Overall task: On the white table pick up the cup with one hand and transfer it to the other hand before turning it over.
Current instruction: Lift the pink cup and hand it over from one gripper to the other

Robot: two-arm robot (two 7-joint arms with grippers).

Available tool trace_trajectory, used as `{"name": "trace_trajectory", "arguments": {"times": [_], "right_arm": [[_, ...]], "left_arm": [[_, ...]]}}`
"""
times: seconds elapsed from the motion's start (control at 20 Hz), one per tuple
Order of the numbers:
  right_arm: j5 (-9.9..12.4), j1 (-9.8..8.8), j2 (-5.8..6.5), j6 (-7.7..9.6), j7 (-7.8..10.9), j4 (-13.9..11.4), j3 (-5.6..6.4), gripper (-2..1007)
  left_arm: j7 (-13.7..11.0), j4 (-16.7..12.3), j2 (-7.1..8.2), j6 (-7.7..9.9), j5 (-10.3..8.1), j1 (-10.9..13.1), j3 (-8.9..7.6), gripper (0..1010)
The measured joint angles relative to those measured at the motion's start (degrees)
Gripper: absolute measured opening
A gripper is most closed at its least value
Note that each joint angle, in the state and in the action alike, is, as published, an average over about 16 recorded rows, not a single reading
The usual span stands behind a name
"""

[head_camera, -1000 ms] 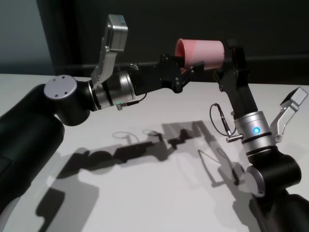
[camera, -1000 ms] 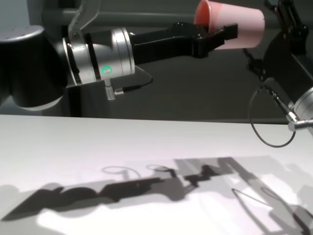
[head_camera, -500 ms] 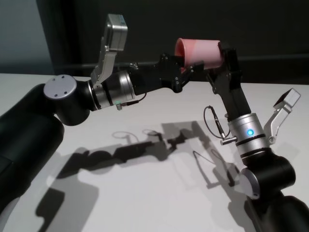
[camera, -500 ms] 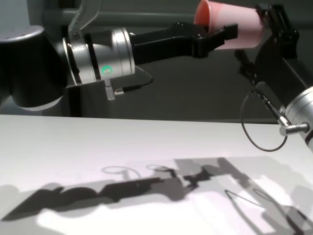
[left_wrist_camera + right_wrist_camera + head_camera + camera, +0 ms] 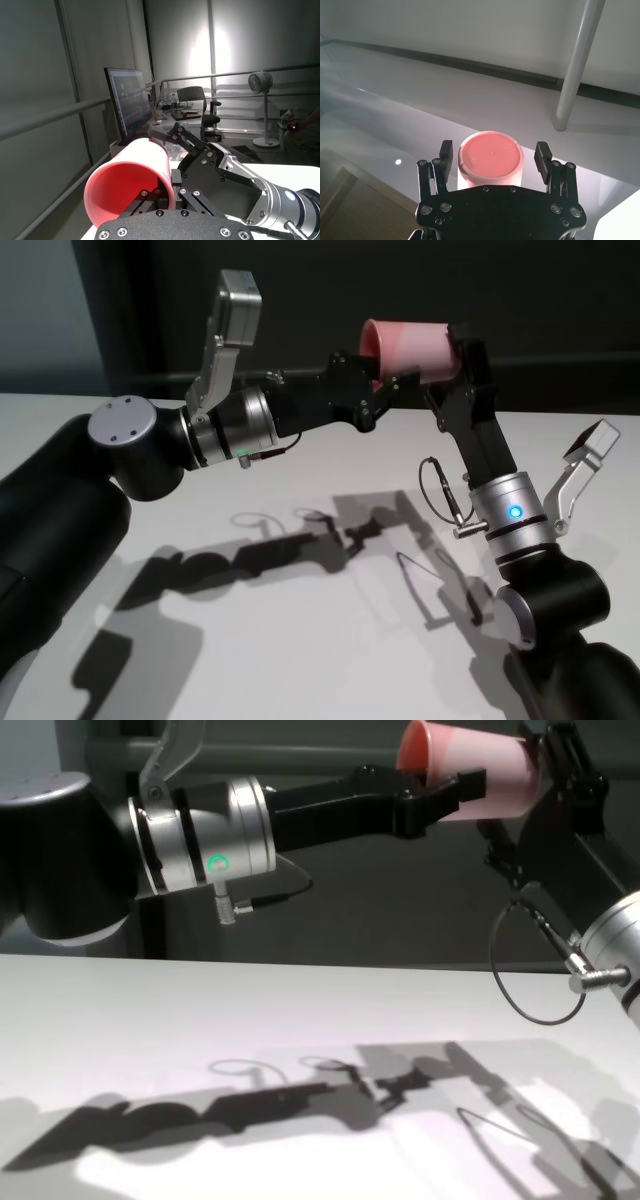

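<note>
Both tools meet at the cup (image 5: 412,348): left tool (image 5: 385,390) grips its rim, right tool (image 5: 495,161) has moved in, open around its base, ready to take over.

The head view looks forward and down on the desk (image 5: 300,640) and both arms. The chest view sits lower, near the desk's edge, facing level. Each wrist view looks closely along its own pincer. All four views share the pink cup (image 5: 410,348) held in mid-air.
</note>
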Motion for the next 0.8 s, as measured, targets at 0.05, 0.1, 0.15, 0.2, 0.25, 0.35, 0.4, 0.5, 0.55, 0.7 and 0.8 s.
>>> {"name": "trace_trajectory", "arguments": {"times": [0.05, 0.1, 0.15, 0.2, 0.25, 0.35, 0.4, 0.5, 0.55, 0.7, 0.8], "right_arm": [[0.08, 0.01, 0.06, -0.08, 0.01, -0.01, -0.11, 1002], [0.18, 0.03, 0.12, -0.15, 0.02, -0.02, -0.22, 1002], [0.27, 0.05, 0.18, -0.23, 0.03, -0.03, -0.33, 1002], [0.37, 0.07, 0.24, -0.31, 0.04, -0.04, -0.45, 1002], [0.47, 0.08, 0.3, -0.38, 0.04, -0.05, -0.55, 1002], [0.68, 0.12, 0.42, -0.52, 0.07, -0.06, -0.76, 1002], [0.78, 0.14, 0.48, -0.58, 0.08, -0.05, -0.87, 1002], [1.0, 0.17, 0.59, -0.72, 0.11, -0.04, -1.09, 1002], [1.1, 0.19, 0.65, -0.79, 0.12, -0.03, -1.2, 1002], [1.42, 0.23, 0.84, -0.98, 0.13, -0.03, -1.55, 1002], [1.62, 0.26, 0.97, -1.11, 0.13, -0.04, -1.8, 1002]], "left_arm": [[0.0, 0.0, 0.0, 0.0, 0.0, 0.0, 0.0, 47], [0.0, 0.0, 0.0, 0.0, 0.0, 0.0, 0.0, 47], [0.0, 0.0, 0.0, 0.0, 0.0, 0.0, 0.0, 47], [0.0, 0.0, 0.0, 0.0, 0.0, 0.0, 0.0, 47], [0.0, 0.0, 0.0, 0.0, 0.0, 0.0, 0.0, 47], [0.0, 0.0, 0.0, 0.0, 0.0, 0.0, 0.0, 47], [0.0, 0.0, 0.0, 0.0, 0.0, 0.0, 0.0, 47], [0.0, 0.0, 0.0, 0.0, 0.0, 0.0, 0.0, 47], [0.0, 0.0, 0.0, 0.0, 0.0, 0.0, 0.0, 47], [0.0, 0.0, 0.0, 0.0, 0.0, 0.0, 0.0, 47], [0.0, 0.0, 0.0, 0.0, 0.0, 0.0, 0.0, 47]]}}
